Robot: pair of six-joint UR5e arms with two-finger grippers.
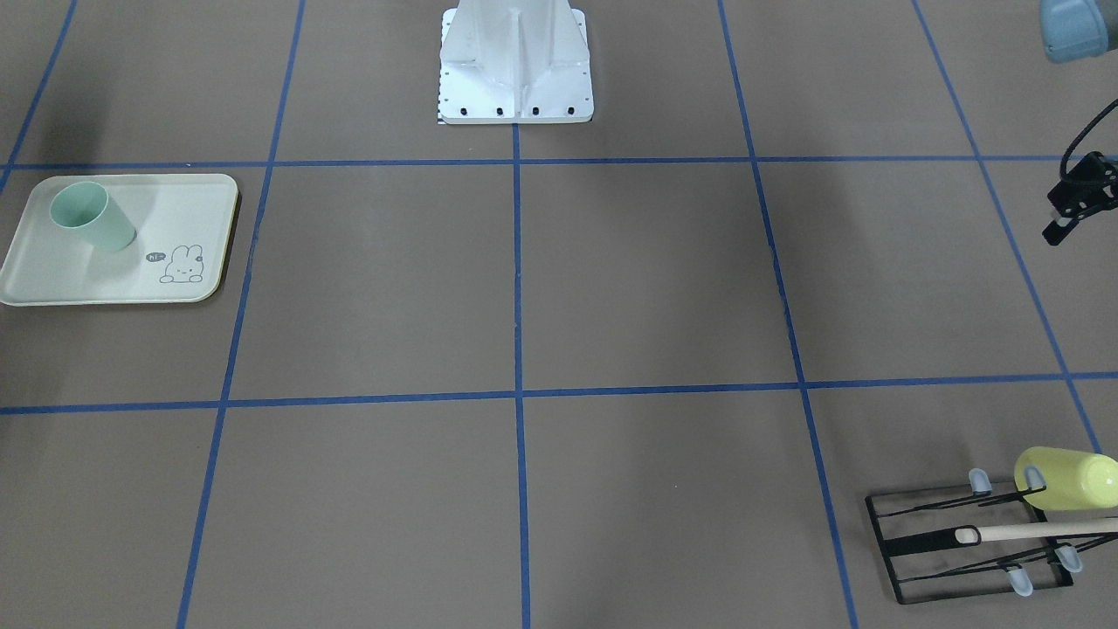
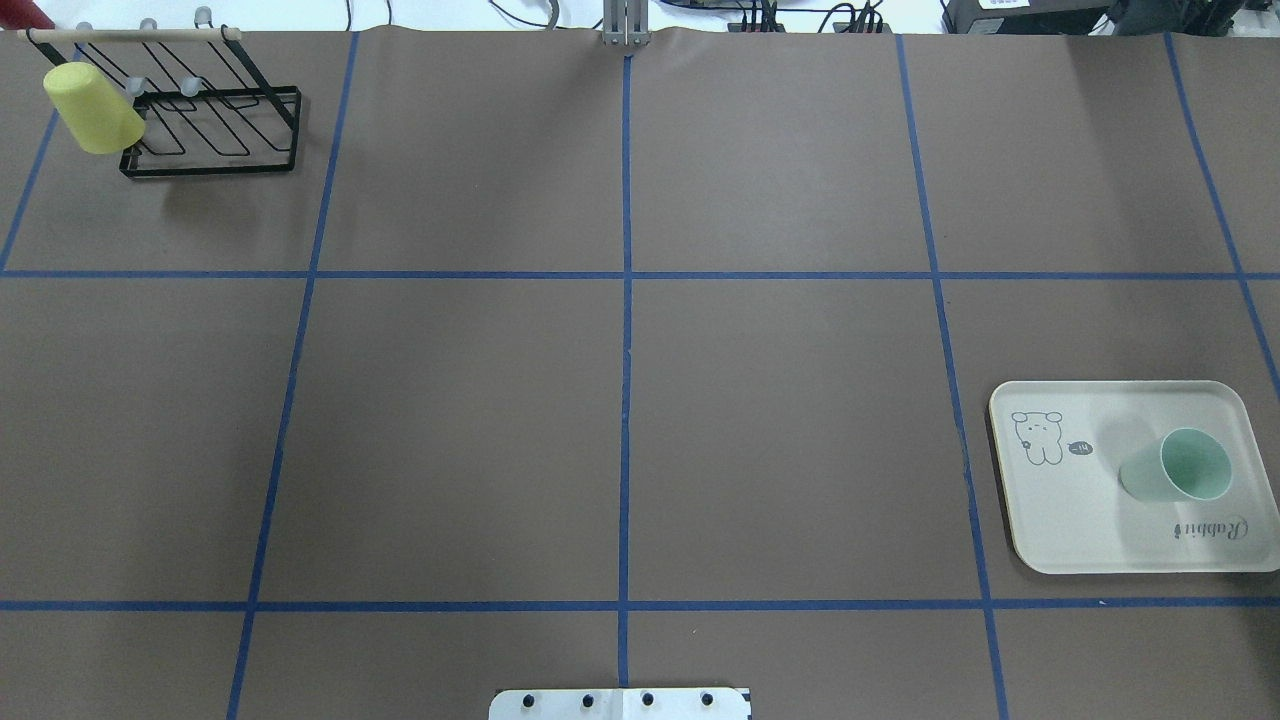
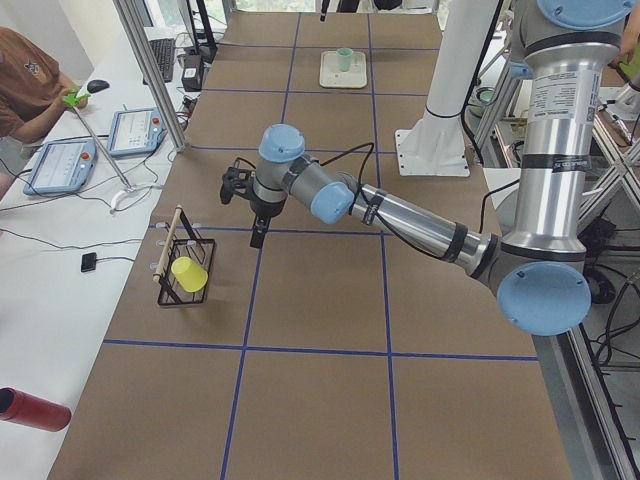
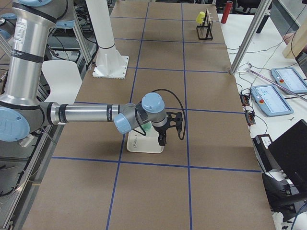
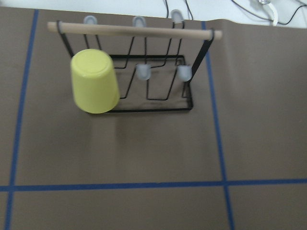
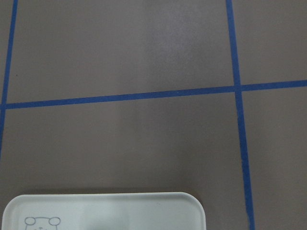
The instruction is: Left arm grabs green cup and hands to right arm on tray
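Observation:
The green cup (image 1: 92,217) stands upright on the cream tray (image 1: 113,279), apart from both grippers; it also shows in the overhead view (image 2: 1175,468) on the tray (image 2: 1060,520). My left gripper (image 1: 1059,231) hangs above the table at the view's right edge, empty and partly cut off, but open. It is near the rack in the exterior left view (image 3: 258,236). My right gripper (image 4: 162,139) hovers over the tray's edge, seen only in the exterior right view; it is open.
A black wire rack (image 2: 210,130) with a wooden bar stands in the far left corner, a yellow cup (image 2: 92,108) hung upside down on it. The left wrist view shows the rack (image 5: 158,91). The robot's white base (image 1: 515,70) stands at the table's edge.

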